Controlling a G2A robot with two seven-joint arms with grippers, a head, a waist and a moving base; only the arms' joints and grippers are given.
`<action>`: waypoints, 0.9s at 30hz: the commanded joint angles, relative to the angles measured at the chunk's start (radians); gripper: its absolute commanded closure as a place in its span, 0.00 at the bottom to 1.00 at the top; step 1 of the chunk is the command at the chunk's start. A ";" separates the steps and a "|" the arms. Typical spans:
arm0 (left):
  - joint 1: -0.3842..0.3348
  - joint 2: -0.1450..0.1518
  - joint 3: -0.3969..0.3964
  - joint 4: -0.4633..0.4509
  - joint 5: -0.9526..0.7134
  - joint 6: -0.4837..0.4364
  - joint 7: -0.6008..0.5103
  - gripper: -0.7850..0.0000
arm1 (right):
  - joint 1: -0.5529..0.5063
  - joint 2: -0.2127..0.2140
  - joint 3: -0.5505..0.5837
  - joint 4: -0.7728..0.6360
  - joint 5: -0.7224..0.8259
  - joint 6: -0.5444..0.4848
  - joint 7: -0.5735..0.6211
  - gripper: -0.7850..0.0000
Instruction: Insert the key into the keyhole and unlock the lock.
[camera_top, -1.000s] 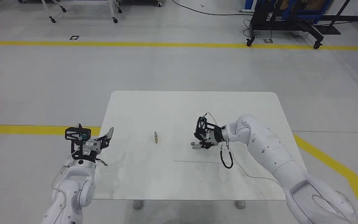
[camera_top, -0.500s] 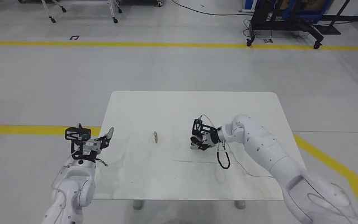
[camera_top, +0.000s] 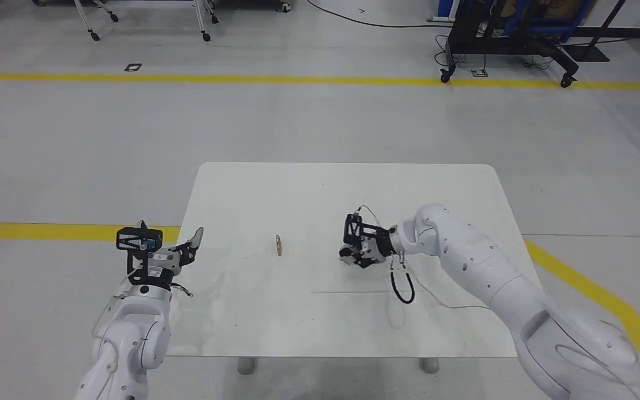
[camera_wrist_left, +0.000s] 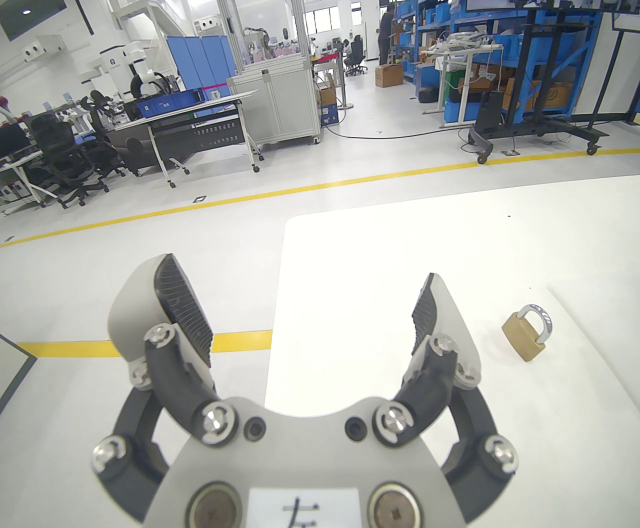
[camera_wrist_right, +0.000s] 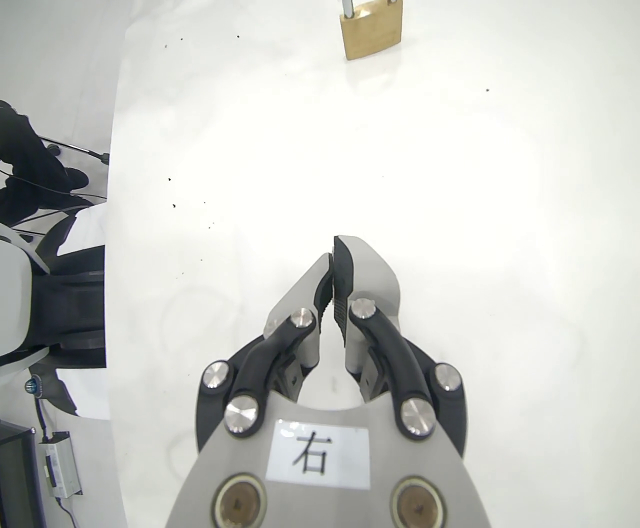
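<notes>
A small brass padlock (camera_top: 278, 244) lies on the white table (camera_top: 300, 190), left of centre; it also shows from the left wrist (camera_wrist_left: 525, 340) and the right wrist (camera_wrist_right: 371, 30). My right gripper (camera_top: 347, 252) hangs low over the table to the right of the padlock, pointing at it, a clear stretch of tabletop between them. Its fingers (camera_wrist_right: 345, 270) are pressed together (camera_wrist_right: 334, 250); whether a key sits between the pads is hidden. My left gripper (camera_top: 190, 248) hovers at the table's left edge, open and empty (camera_wrist_left: 300, 295).
A black cable loop (camera_top: 403, 285) hangs from the right arm just above the table. Bare tabletop surrounds the padlock. Beyond the table lies open floor with yellow lines (camera_top: 300, 79).
The right gripper has shifted a little to the left, toward the padlock. The left arm and the padlock have stayed put.
</notes>
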 joint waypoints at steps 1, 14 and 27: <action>0.000 0.000 0.000 0.000 0.000 0.000 0.000 0.00 | -0.010 0.019 0.012 -0.037 -0.048 0.000 -0.051 1.00; 0.000 0.000 0.000 0.000 0.000 0.000 0.000 0.00 | -0.255 0.139 0.244 -0.238 -0.210 0.029 -0.566 1.00; 0.000 0.000 0.000 0.000 0.000 0.000 0.000 0.00 | -0.288 0.124 0.248 -0.250 -0.080 0.054 -0.616 1.00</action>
